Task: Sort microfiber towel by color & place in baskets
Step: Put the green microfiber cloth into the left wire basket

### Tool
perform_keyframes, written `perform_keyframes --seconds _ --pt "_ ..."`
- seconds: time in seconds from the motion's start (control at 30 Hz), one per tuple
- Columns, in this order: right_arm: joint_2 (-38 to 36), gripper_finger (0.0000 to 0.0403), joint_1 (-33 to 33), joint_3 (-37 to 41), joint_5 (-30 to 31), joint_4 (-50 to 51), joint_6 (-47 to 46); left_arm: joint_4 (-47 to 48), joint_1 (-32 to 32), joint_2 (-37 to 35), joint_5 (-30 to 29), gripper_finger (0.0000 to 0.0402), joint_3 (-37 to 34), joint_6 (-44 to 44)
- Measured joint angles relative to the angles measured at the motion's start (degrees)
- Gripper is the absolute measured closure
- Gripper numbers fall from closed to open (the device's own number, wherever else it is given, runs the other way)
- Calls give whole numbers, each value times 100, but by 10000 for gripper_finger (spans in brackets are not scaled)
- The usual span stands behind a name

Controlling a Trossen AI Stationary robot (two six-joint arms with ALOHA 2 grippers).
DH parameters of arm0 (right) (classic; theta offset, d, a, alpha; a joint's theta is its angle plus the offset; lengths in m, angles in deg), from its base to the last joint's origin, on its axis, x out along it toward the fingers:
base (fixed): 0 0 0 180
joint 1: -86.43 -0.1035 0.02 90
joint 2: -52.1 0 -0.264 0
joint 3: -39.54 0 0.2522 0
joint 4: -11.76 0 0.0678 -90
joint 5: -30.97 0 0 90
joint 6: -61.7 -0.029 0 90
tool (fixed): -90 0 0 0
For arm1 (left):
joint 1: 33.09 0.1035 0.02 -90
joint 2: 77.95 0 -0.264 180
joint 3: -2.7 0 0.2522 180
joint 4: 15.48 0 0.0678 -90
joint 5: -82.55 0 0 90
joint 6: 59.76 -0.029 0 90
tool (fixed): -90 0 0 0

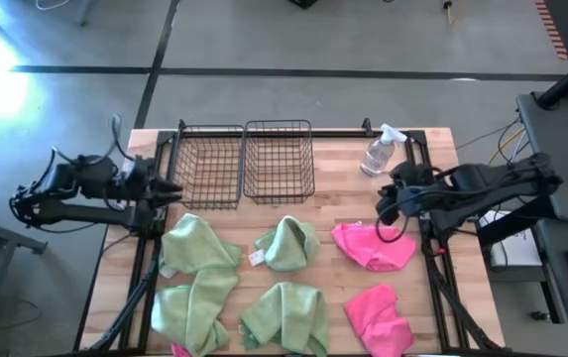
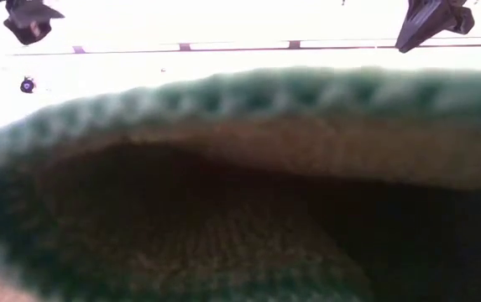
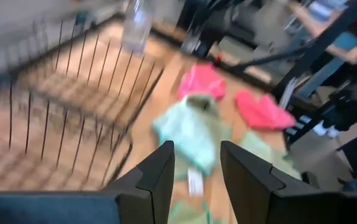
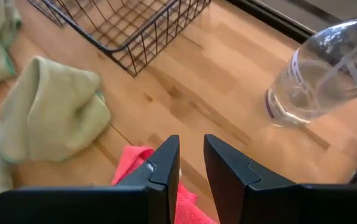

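Towels, four green [image 1: 288,243] and three pink [image 1: 373,246], lie near the two empty baskets [image 1: 244,162]. My left gripper [image 3: 194,171] and right gripper [image 4: 190,163] hover parted, holding nothing.

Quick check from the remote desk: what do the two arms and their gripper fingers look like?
Both arms are dark, jointed and black-cabled. The left gripper has two dark, flat, angular fingers with stepped inner edges on a dark blue-grey body; the right gripper matches, with black fingers.
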Motion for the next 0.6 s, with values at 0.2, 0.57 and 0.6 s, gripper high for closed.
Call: perform_keyframes --seconds 0.2,0.57,0.6 --pt "458 335 2 -82 -11 -15 4 -92 0 -115 366 286 -589 440" --pt "764 335 11 -91 -169 -6 -51 -81 0 -213 1390 286 -1347 1382" --pt "768 335 11 -91 -168 -6 -55 -84 0 -213 1452 286 -1381 1405"
